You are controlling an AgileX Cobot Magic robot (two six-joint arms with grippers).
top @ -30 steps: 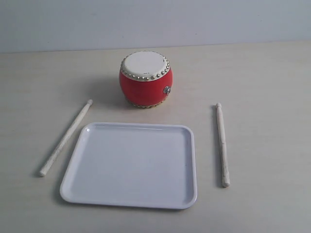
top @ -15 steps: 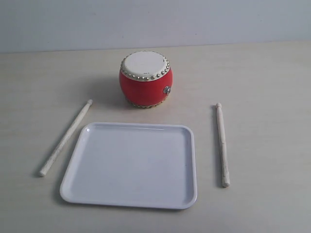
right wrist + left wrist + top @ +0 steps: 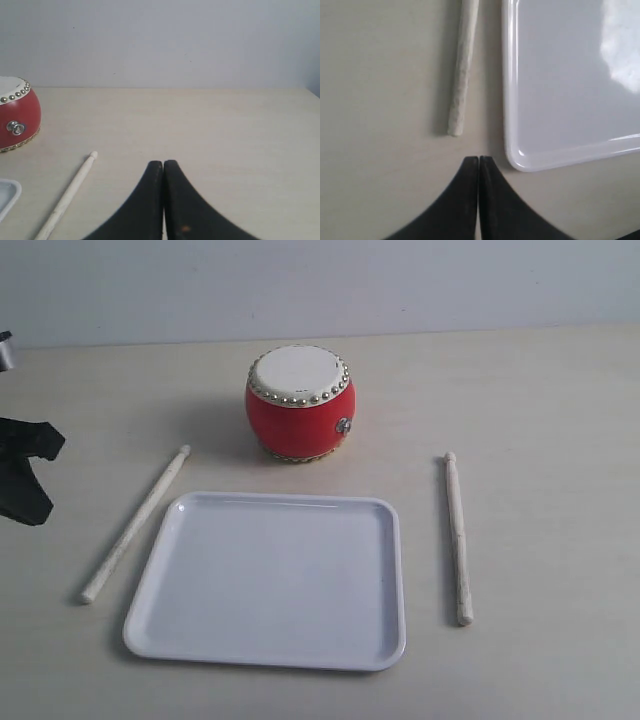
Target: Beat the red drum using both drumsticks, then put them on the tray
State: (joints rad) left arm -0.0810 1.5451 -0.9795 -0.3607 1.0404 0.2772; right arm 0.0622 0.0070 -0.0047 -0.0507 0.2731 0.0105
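Note:
The red drum (image 3: 299, 404) with its white skin stands at the back of the table, also seen in the right wrist view (image 3: 15, 117). In front of it lies the white tray (image 3: 270, 580), bare. One drumstick (image 3: 135, 524) lies slanted left of the tray, the other drumstick (image 3: 458, 537) lies right of it. My left gripper (image 3: 25, 475) shows at the far left edge, shut and holding nothing; its wrist view has the butt of the left stick (image 3: 461, 75) just beyond the closed tips (image 3: 478, 159), beside the tray corner (image 3: 520, 160). My right gripper (image 3: 163, 162) is shut, with the right stick (image 3: 67, 195) beside it.
The pale wooden table (image 3: 540, 400) runs back to a plain grey wall (image 3: 320, 280). The right arm does not show in the exterior view.
My left gripper has come into the exterior view at the far left edge. Drum, tray and both sticks have not moved.

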